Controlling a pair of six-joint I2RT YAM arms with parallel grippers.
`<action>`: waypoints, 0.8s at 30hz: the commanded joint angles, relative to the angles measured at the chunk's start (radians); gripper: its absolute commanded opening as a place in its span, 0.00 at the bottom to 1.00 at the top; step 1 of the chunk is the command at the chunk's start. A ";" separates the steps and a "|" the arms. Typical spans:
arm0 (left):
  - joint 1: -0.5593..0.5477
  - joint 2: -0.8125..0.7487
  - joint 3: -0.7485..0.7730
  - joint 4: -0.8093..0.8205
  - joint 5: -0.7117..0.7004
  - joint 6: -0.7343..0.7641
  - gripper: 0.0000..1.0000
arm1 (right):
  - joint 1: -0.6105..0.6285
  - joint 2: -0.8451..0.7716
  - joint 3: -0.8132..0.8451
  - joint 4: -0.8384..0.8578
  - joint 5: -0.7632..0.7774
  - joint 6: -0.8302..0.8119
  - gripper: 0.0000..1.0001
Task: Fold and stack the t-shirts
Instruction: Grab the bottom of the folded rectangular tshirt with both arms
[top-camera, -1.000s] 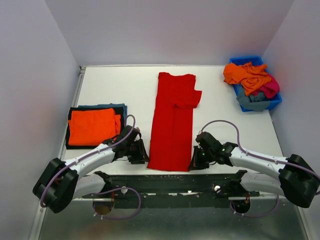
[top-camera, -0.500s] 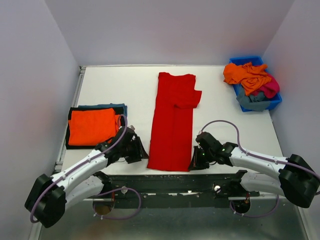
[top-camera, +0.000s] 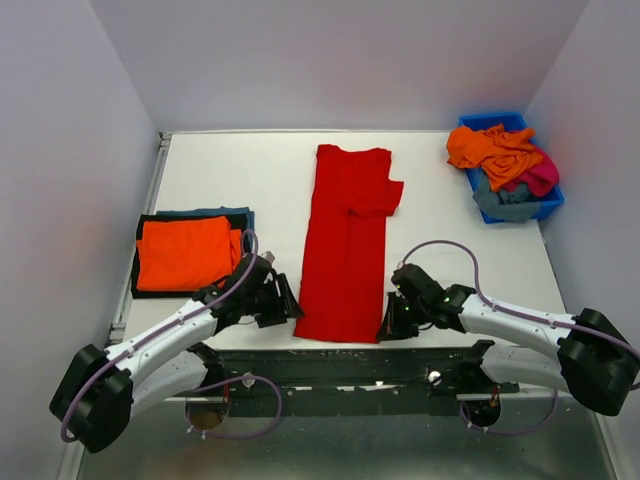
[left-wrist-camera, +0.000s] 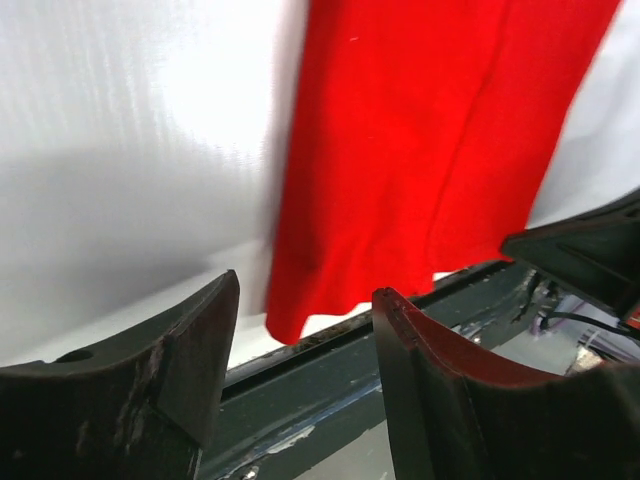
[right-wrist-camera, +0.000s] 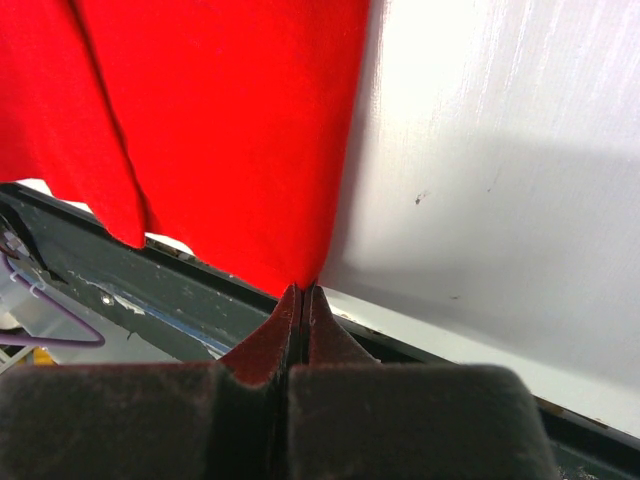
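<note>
While the right gripper (right-wrist-camera: 302, 292) pinches shut on the red t-shirt (top-camera: 348, 245) at its 5 o'clock corner, left gripper (left-wrist-camera: 305, 290) gapes wide, empty, by the 7 o'clock corner. Shirt lies flat mid-table, 12-to-6.

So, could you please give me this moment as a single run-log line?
red t-shirt: flat, narrow strip | left gripper: open, by near-left corner | right gripper: shut, tips at near-right corner

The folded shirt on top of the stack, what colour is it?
Orange; the folded shirt shows best from the top camera.
</note>
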 joint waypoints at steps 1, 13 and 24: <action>-0.004 -0.076 -0.011 0.012 -0.015 -0.021 0.67 | 0.006 -0.005 0.018 -0.020 0.013 0.004 0.01; -0.034 0.099 -0.032 0.097 0.065 -0.012 0.41 | 0.006 -0.019 0.018 -0.027 0.010 0.004 0.01; -0.080 0.095 0.014 0.045 0.111 -0.015 0.00 | 0.006 -0.109 0.041 -0.118 0.017 -0.002 0.01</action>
